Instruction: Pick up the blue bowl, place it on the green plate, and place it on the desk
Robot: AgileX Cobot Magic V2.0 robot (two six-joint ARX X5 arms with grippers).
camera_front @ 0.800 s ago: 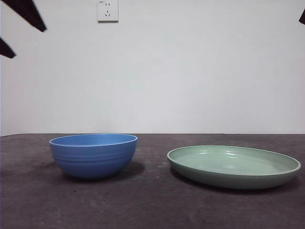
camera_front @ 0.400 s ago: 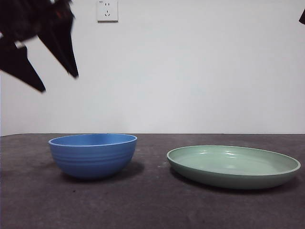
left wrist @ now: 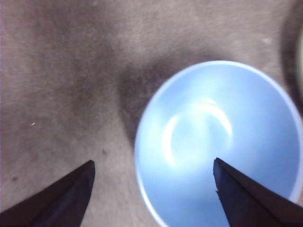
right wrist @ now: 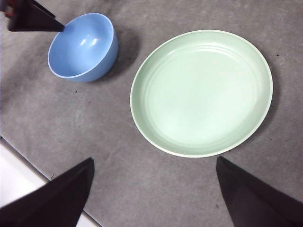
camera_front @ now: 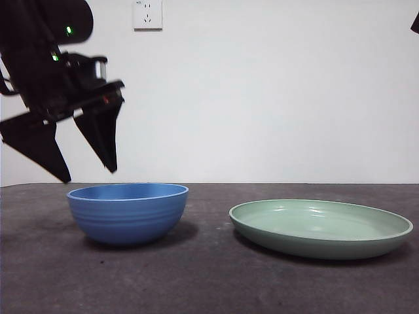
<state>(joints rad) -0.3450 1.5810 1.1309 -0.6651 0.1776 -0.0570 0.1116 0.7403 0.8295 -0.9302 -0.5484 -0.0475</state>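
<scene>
The blue bowl (camera_front: 127, 212) stands upright on the desk (camera_front: 209, 281) at the left, empty. The green plate (camera_front: 321, 229) lies flat to its right, apart from it and empty. My left gripper (camera_front: 89, 175) is open and hangs just above the bowl's left rim. In the left wrist view the gripper (left wrist: 152, 162) straddles the rim of the bowl (left wrist: 218, 142), one jaw over the inside and one over the desk outside. My right gripper (right wrist: 154, 160) is open and empty, high above the plate (right wrist: 201, 92) and bowl (right wrist: 80, 47).
A white wall with a power outlet (camera_front: 148, 14) stands behind the desk. The right arm shows only as a black tip (camera_front: 415, 23) at the top right corner. The desk's edge (right wrist: 19, 177) runs near the right gripper in its wrist view.
The left arm has come down from the top left corner to just above the bowl's left rim, jaws open. The bowl and plate have not moved.
</scene>
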